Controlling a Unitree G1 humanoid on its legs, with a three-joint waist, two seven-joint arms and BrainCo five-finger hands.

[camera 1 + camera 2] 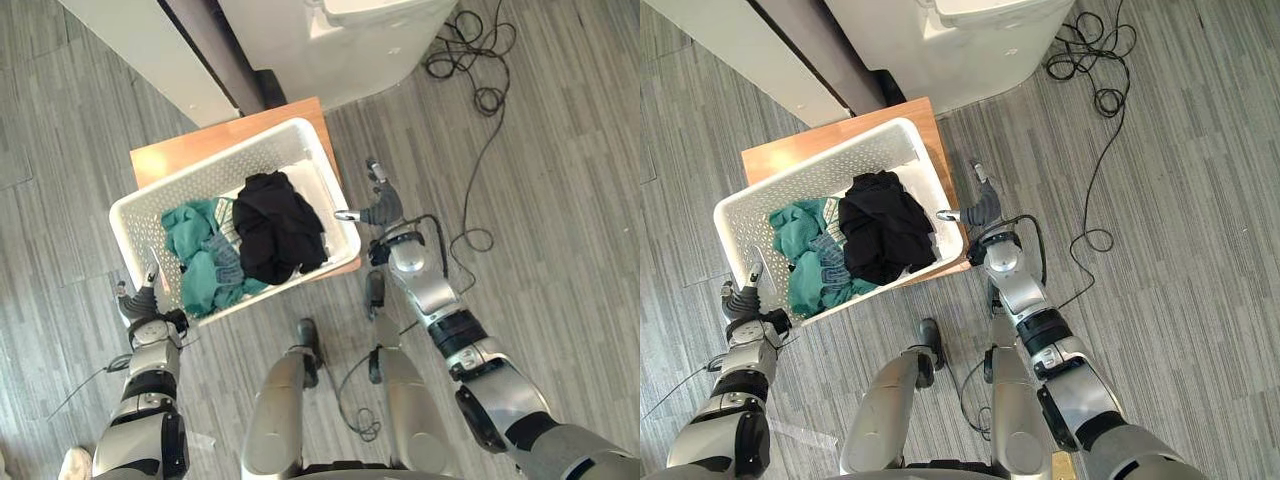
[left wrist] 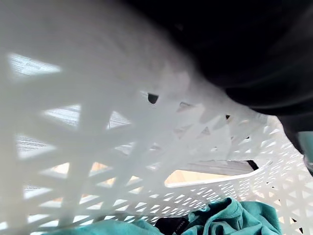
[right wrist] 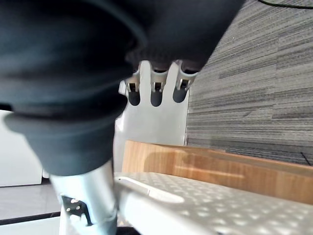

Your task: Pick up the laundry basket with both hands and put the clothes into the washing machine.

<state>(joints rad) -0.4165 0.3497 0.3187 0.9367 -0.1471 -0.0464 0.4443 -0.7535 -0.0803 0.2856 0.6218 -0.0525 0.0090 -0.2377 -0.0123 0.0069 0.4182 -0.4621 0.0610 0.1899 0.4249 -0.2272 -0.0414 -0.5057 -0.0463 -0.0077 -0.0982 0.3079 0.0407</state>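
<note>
A white perforated laundry basket (image 1: 225, 165) sits on a low wooden stand (image 1: 200, 140). A black garment (image 1: 280, 225) and teal clothes (image 1: 200, 255) lie inside it. The white washing machine (image 1: 340, 40) stands just beyond the stand. My left hand (image 1: 142, 300) is at the basket's near left corner, fingers straight and pointing up along the wall. Its wrist view shows the lattice wall (image 2: 98, 122) and the teal clothes (image 2: 234, 220). My right hand (image 1: 383, 210) is beside the basket's right end, open, with the thumb (image 3: 88, 196) by the rim (image 3: 195, 205) and its fingers (image 3: 156, 93) straight.
A white cabinet panel (image 1: 150, 50) stands left of the machine, with a dark gap between them. Black cable (image 1: 480, 90) loops over the grey plank floor to the right of the machine. The stand's wooden top (image 3: 220, 171) juts out past the basket.
</note>
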